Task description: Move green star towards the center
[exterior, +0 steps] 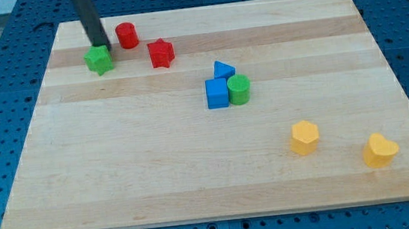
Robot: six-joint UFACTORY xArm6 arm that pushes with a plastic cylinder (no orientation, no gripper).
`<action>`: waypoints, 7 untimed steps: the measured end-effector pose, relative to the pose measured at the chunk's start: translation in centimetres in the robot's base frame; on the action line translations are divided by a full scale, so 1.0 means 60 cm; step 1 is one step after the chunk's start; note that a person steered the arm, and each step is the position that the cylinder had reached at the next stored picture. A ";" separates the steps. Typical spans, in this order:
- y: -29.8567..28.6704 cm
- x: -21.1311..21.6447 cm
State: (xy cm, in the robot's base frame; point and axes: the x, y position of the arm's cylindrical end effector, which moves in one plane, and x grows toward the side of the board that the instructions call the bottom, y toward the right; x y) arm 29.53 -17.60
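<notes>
The green star (98,61) lies near the board's top left corner. My dark rod comes down from the view's top, and my tip (102,48) rests at the star's upper right edge, touching or nearly touching it. A red cylinder (127,35) stands just right of the rod. A red star (161,53) lies further right of the green star.
A blue triangle (223,70), a blue cube (217,94) and a green cylinder (239,89) cluster near the middle of the wooden board (120,175). A yellow hexagon (304,137) and a yellow heart (379,150) lie at the lower right.
</notes>
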 end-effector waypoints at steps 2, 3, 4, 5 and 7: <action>0.010 0.017; -0.064 -0.032; -0.112 -0.044; -0.119 -0.001; 0.019 0.068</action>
State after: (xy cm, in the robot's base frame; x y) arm 33.64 -16.46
